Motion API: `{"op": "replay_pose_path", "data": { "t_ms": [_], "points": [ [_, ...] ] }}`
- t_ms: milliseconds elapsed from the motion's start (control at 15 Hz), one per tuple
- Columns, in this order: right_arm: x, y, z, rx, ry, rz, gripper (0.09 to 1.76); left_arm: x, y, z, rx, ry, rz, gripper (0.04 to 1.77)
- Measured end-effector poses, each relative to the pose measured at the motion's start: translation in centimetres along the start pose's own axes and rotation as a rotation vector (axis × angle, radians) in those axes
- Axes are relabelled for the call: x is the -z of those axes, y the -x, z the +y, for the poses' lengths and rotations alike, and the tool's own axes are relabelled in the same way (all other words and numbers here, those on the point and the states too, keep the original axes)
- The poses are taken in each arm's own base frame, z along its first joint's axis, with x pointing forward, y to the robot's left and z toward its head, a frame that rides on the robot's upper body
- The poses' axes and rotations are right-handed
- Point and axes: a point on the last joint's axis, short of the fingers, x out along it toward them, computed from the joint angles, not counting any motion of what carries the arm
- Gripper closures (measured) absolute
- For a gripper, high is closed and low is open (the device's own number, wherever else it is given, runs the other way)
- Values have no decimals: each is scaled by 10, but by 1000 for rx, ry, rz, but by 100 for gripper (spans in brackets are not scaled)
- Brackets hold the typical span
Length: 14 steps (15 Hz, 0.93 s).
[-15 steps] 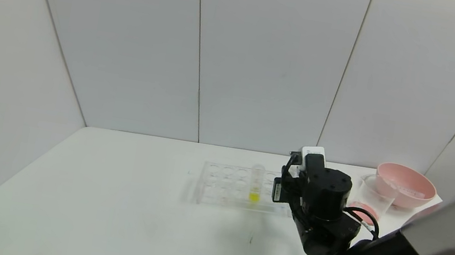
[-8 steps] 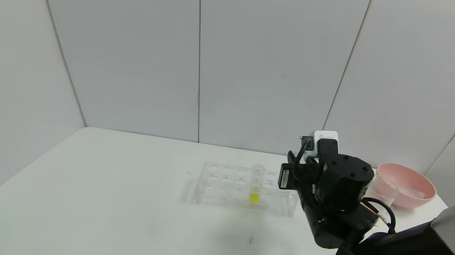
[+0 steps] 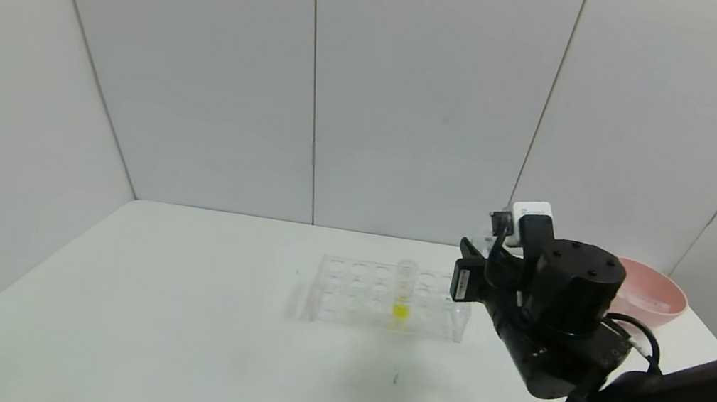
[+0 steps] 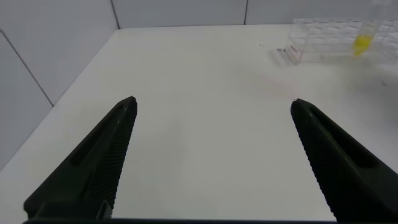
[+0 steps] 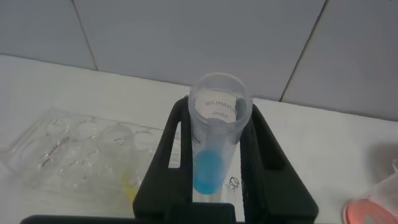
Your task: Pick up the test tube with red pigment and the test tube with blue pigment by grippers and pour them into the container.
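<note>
Spanning the lower half of the head view, the white bench (image 3: 168, 315) carries a clear tube rack (image 3: 386, 299) at centre with one yellow-liquid tube (image 3: 403, 288) standing in it, and a pink bowl (image 3: 656, 295) at the right edge behind the arm. Raised at centre right just beside the rack, the right gripper (image 5: 214, 155) has its jaws closed on the test tube with blue pigment (image 5: 214, 140), upright, open mouth up, blue liquid at its bottom. Low over bare bench at the frame's bottom in its wrist view, the left gripper (image 4: 214, 155) holds its jaws spread wide with nothing between them.
</note>
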Motion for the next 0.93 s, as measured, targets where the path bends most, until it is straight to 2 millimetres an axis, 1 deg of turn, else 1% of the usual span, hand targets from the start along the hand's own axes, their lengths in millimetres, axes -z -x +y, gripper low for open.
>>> {"op": "replay_pose_path", "data": {
  "t_ms": [133,267,400,533,733,867,933],
  "points": [
    [-7,16,-20,-84,17,45,135,0,0,0,0,0,0,5],
    [-15,39,-49,-192,25,109,135,0,0,0,0,0,0,5],
    [-25,64,-86,-275,11,181,135,0,0,0,0,0,0,5],
    [-34,91,-132,-314,-30,240,135,0,0,0,0,0,0,5],
    [-45,125,-192,-311,-21,226,135,0,0,0,0,0,0,5],
    [-46,144,-226,-280,40,196,135,0,0,0,0,0,0,5],
    [-44,149,-240,-265,71,191,135,0,0,0,0,0,0,5]
  ]
}}
